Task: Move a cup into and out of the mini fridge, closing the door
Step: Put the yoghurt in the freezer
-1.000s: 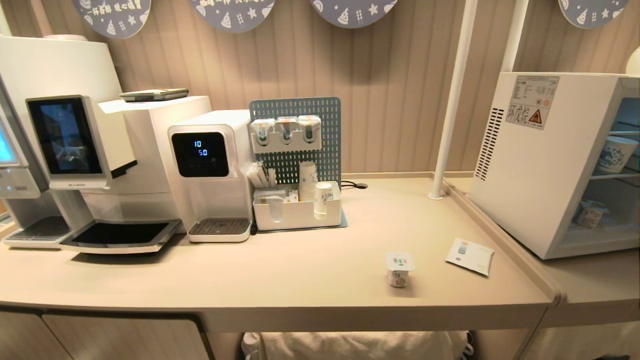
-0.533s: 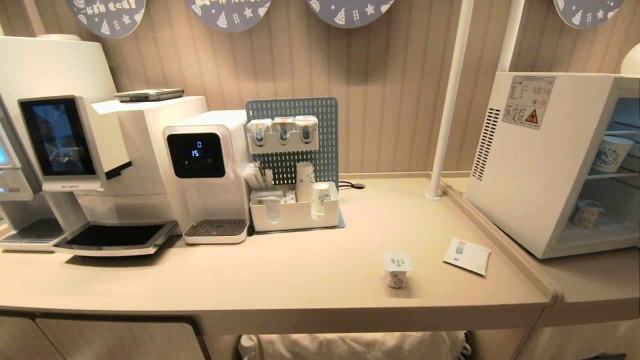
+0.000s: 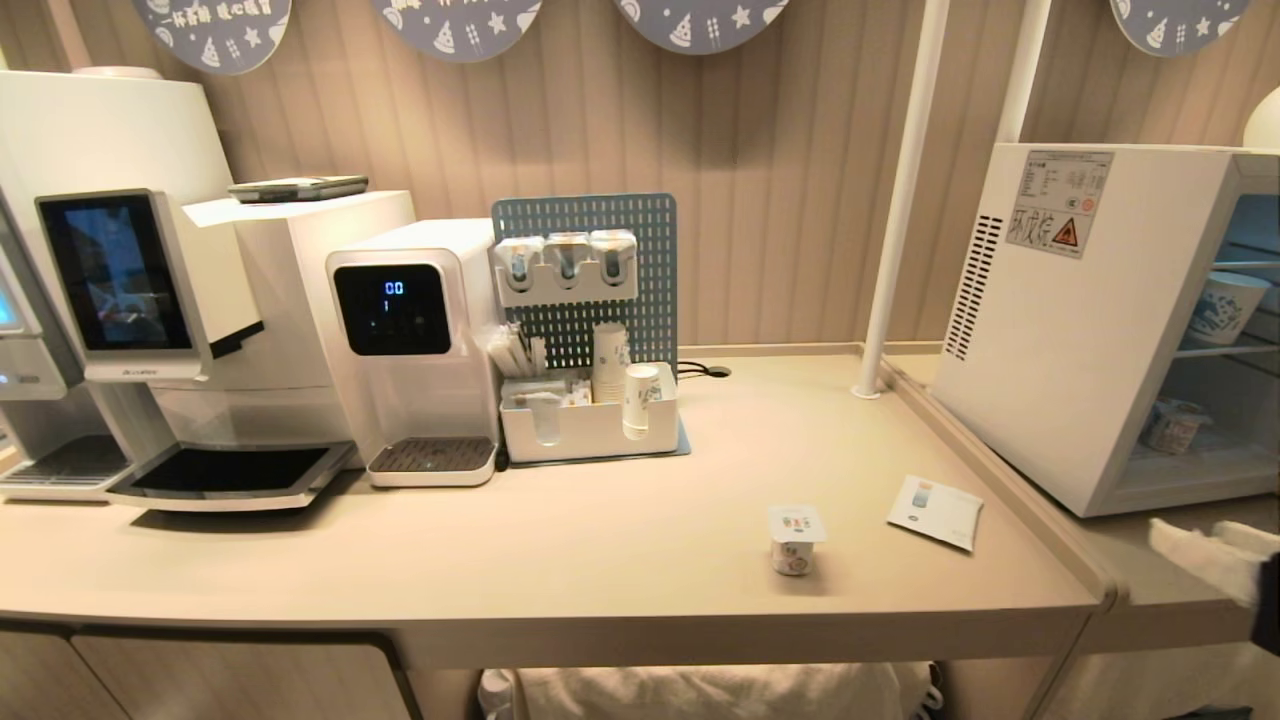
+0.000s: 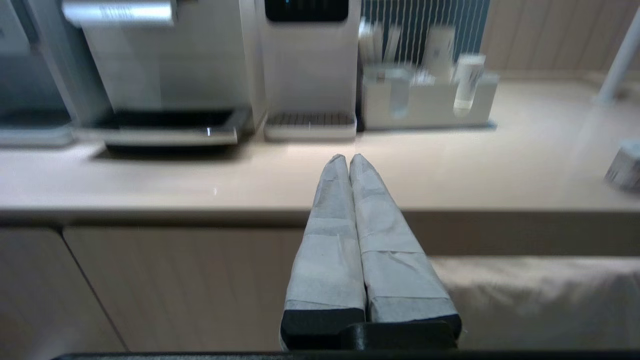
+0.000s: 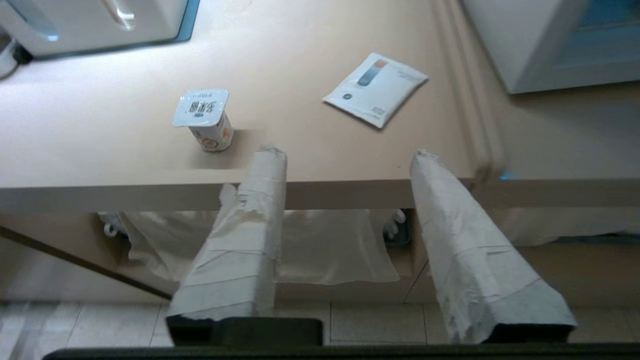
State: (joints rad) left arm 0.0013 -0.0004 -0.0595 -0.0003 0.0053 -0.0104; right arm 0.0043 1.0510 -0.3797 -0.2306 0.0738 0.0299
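**On the counter: yogurt cup waits, fridge stands open, right gripper spread**

Left of the mini fridge (image 3: 1090,330), far along the counter (image 3: 600,560), you see the coffee machine (image 3: 150,290) against the wall, then the white water dispenser (image 3: 415,350) with its black screen, then the blue pegboard organiser (image 3: 590,330) holding paper cups and sachets. Nearer the fridge, the small yogurt cup (image 3: 796,540) stands upright near the counter's front edge, and a flat white sachet (image 3: 935,512) lies between it and the fridge, apart from both.

The fridge sits on the adjoining lower counter beside a white pole (image 3: 900,200). Your view reaches straight onto its wire shelves: a patterned paper cup (image 3: 1222,308) on the upper shelf, a smaller cup (image 3: 1172,425) on the floor of the cabinet. You cannot see the door itself.

Your left gripper (image 4: 348,159) hangs in front of the counter edge, below the water dispenser, its wrapped fingers pressed together on nothing. Your right gripper (image 5: 347,152) hovers off the counter's front edge, just in front of the fridge; its fingers (image 5: 250,230) stand well apart and empty, the yogurt cup well away to their left.
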